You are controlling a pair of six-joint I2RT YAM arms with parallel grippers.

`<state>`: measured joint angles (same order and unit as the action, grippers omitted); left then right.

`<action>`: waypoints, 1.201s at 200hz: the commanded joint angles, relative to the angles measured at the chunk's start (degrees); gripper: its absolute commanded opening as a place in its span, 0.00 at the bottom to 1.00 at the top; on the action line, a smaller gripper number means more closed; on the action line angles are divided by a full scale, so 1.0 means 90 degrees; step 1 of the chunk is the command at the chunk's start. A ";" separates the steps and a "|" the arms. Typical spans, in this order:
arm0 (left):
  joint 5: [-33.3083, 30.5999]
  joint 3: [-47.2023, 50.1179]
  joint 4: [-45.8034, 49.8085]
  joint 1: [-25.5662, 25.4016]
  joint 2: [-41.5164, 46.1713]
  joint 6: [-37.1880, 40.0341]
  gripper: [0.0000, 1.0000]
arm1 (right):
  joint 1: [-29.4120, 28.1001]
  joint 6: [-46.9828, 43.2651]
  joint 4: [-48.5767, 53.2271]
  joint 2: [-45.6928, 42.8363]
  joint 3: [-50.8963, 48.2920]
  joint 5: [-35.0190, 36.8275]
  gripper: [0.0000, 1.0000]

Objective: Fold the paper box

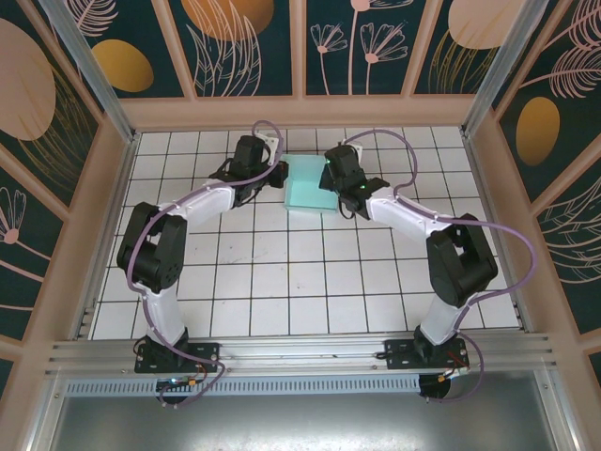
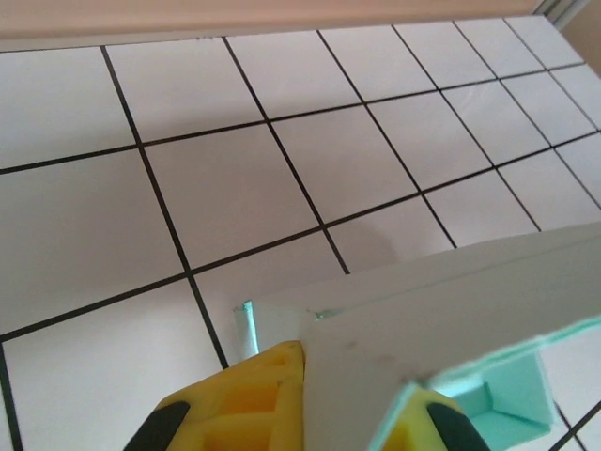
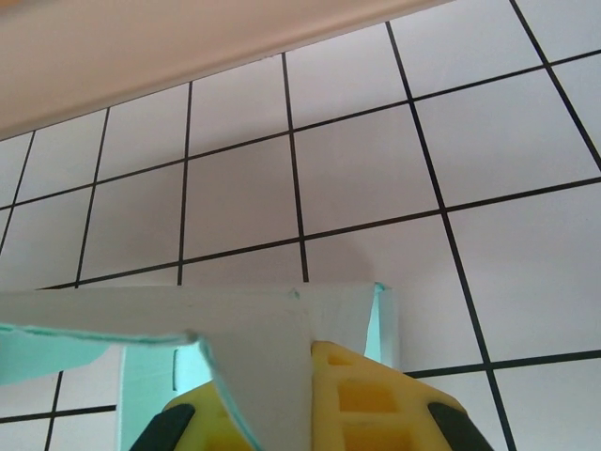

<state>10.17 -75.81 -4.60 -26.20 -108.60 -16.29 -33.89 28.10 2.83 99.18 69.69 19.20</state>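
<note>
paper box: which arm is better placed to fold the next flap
Right, probably. Both tools are shut on opposite sides of the paper box, but a loose flap curls beside the right tool, so it could press that in while the left tool holds.

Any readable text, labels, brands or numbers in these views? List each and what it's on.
None legible.
The pale mint-green card paper box: blank on every face shown.
The white tiled table: black grid lines only.
The dark wall panels: plant and circle drawings, no lettering.
The small wired part under the left arm's base: too small to read anything.
</note>
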 commanded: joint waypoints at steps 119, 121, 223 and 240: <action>-0.0679 0.0744 -0.1740 -0.0484 0.0194 -0.0836 0.00 | -0.0140 0.0511 -0.1955 -0.0104 -0.1522 0.0552 0.00; -0.0681 0.0757 -0.1756 -0.0487 0.0199 -0.0841 0.00 | -0.0141 0.0509 -0.1960 -0.0097 -0.1522 0.0559 0.00; -0.0657 0.1668 -0.2986 -0.0507 0.0397 -0.0888 0.00 | -0.0408 -0.0131 -0.3380 -0.0293 -0.2513 0.0720 0.00; -0.0586 0.1772 -0.3190 -0.0512 0.0354 -0.0857 0.00 | -0.0488 -0.0358 -0.3725 -0.0310 -0.2719 0.0849 0.00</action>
<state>2.44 -61.14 -25.30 -30.33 -107.70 -22.00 -37.15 27.51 -26.26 97.54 48.45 24.36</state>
